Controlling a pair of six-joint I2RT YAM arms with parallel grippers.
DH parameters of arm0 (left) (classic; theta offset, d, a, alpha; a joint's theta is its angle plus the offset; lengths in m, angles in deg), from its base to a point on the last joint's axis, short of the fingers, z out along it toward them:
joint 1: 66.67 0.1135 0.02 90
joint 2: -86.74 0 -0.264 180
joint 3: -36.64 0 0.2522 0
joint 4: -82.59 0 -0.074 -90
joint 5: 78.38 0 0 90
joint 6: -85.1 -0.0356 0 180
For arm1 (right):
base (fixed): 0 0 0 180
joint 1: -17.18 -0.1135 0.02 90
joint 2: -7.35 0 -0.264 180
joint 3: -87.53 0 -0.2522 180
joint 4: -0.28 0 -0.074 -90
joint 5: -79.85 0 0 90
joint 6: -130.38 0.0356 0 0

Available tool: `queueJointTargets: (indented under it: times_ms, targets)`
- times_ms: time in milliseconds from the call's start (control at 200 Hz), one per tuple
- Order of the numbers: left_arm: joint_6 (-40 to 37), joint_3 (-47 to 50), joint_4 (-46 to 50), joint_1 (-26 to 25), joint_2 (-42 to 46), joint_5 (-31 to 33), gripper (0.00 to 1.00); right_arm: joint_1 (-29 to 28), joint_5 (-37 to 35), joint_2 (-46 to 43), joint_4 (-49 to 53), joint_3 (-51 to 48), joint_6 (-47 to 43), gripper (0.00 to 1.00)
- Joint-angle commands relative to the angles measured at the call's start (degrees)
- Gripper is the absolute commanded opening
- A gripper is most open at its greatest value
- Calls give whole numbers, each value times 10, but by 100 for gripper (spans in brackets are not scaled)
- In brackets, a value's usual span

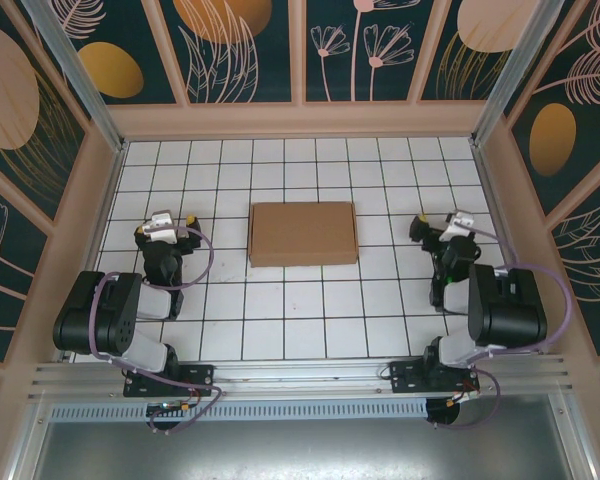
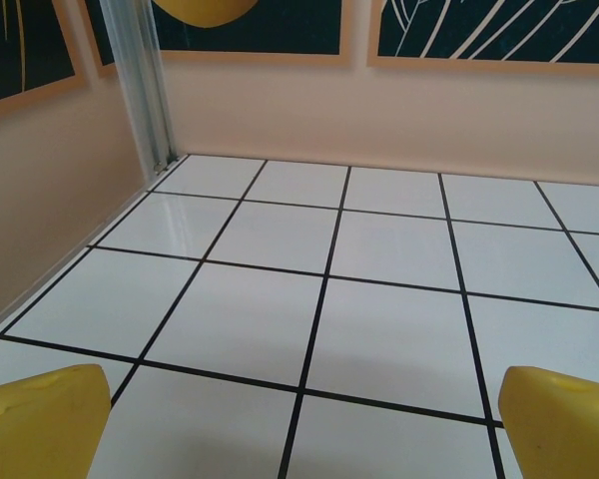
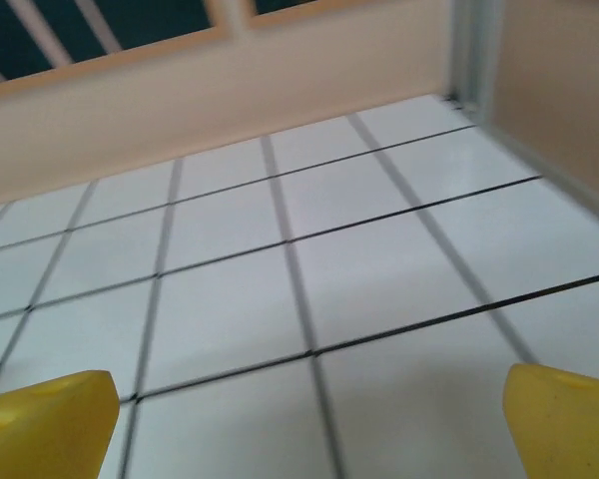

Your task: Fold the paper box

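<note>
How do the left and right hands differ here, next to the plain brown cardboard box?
The left hand sits left of the brown cardboard box; the right hand sits right of it. The left hand faces the far-left metal corner post; the right hand faces the far-right metal corner post. Both are open, empty, yellow-fingered and apart from the box.

You see the paper box [image 1: 303, 234], plain brown cardboard, lying flat and closed as a shallow rectangle on the white tiled floor, its long sides running left to right, midway across and slightly toward the back.
</note>
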Motion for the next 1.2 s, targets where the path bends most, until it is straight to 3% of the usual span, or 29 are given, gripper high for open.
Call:
queueJointTargets:
  times_ms: [0,75,195,300,1196]
  targets:
    - [-1,-11,-22,5,-3,-13,99,-26,-14,24,-236,-77,-17,99]
    - [0,-13,-18,7,-4,-17,99,-26,-85,24,-193,-52,12,99]
    - [6,-23,0,20,-5,-46,99,-65,-130,18,-71,8,-22,99]
    - [8,-25,3,23,-5,-51,99,-55,-95,18,-60,13,-21,99]
    - [6,-17,-8,23,-1,-50,99,-64,-88,20,-75,8,-38,99]
